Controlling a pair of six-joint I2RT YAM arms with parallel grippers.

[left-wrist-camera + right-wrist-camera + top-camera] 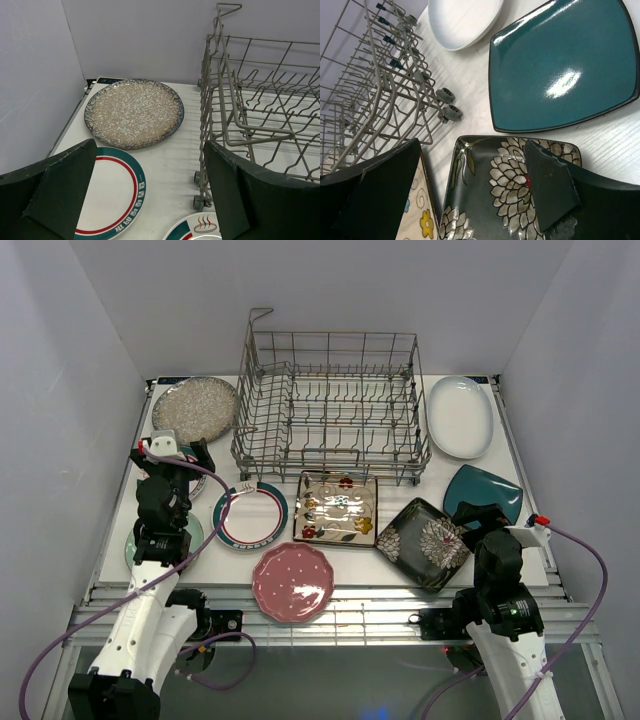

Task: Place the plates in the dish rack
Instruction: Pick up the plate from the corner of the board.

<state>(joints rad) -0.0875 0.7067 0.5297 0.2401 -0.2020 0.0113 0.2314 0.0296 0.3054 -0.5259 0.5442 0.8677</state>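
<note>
White matte table (355, 565) is sitting between pale grey walls (60, 390). Wire dish rack (330, 405) is standing at the back. Plates are lying flat around the rack:
- left of it: speckled round plate (195, 408)
- right of it: glossy white oval plate (460, 416)
- in front of it: teal plate (483, 495), black floral plate (424, 543), pink scalloped plate (292, 582)

Left gripper (150, 190) and right gripper (475, 185) are both gaping wide, holding nothing.

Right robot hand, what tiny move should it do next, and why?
Probably lower onto the teal plate, at its edge. The right gripper hangs open just above that plate, holding nothing, and the dish rack has no plates in it yet.
</note>
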